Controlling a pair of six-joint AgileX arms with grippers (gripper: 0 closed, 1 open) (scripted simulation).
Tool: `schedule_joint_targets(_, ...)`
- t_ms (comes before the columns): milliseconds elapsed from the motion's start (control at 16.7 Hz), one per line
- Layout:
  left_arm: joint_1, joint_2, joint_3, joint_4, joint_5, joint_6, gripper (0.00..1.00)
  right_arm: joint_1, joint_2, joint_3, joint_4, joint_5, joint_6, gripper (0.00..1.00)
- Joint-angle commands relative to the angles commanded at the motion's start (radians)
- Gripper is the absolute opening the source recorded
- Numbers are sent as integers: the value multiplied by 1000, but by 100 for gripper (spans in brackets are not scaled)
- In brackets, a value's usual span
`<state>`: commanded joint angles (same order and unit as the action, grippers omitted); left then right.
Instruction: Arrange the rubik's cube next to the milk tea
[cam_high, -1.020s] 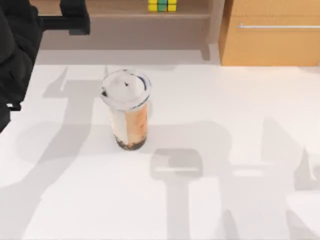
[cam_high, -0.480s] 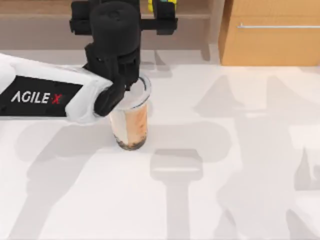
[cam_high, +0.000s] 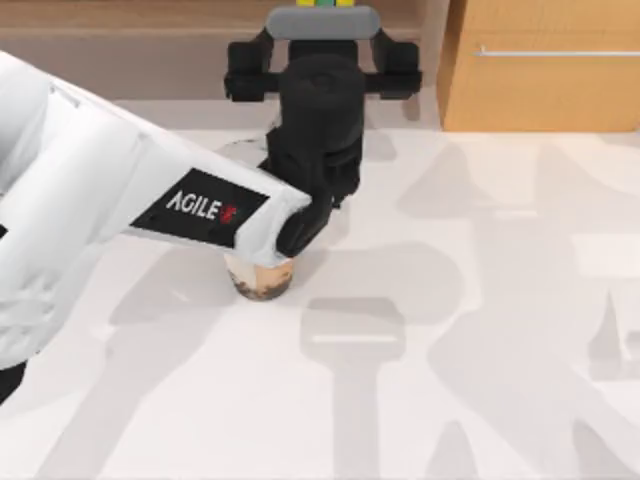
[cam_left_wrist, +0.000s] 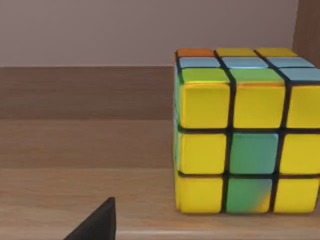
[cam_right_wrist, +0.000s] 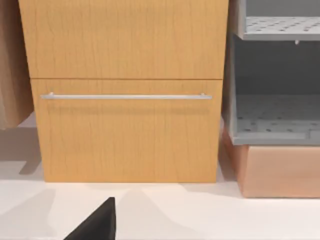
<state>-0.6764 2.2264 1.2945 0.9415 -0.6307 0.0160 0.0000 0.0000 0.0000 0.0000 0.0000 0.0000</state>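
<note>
Left arm reaches across the white table toward the wooden shelf at the far edge. Its gripper sits at the shelf opening, just in front of the rubik's cube, of which only a sliver of yellow and green shows past the gripper body in the top view. Finger state: cannot tell. The left wrist view shows one dark fingertip low in the picture and nothing of the other.

Left wrist view: cube stands square on the shelf board, yellow face with two green stickers toward the camera, blue, green and orange on top. It rests flat, not tilted, nothing touching it, close to the shelf's side wall.

Milk tea stands upright on the table under the left forearm; only its lower part with the dark pearls is visible. Cube and cup are well apart, so the placing is not yet done.

Handling, as judgement: the cube looks rigid, light and hard-faced, with glossy stickers that may slip. Best hold is across two opposite flat side faces at mid-height, fingers square to the faces, not on corners. The layers could twist under an off-centre pinch. The cup looks tall and easily tipped, so the forearm passing over it is the main hazard.

Right arm is parked off toward the table's right; its wrist camera faces a wooden drawer cabinet.
</note>
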Motion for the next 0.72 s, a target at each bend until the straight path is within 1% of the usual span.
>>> schedule_joint_targets(360, 5, -2, -2, -3, 2, 0, 100, 0, 0, 0, 0, 0, 0, 100)
schedule_joint_targets(720, 30, -10, 77, -87, 29, 1, 100, 0, 0, 0, 0, 0, 0, 100)
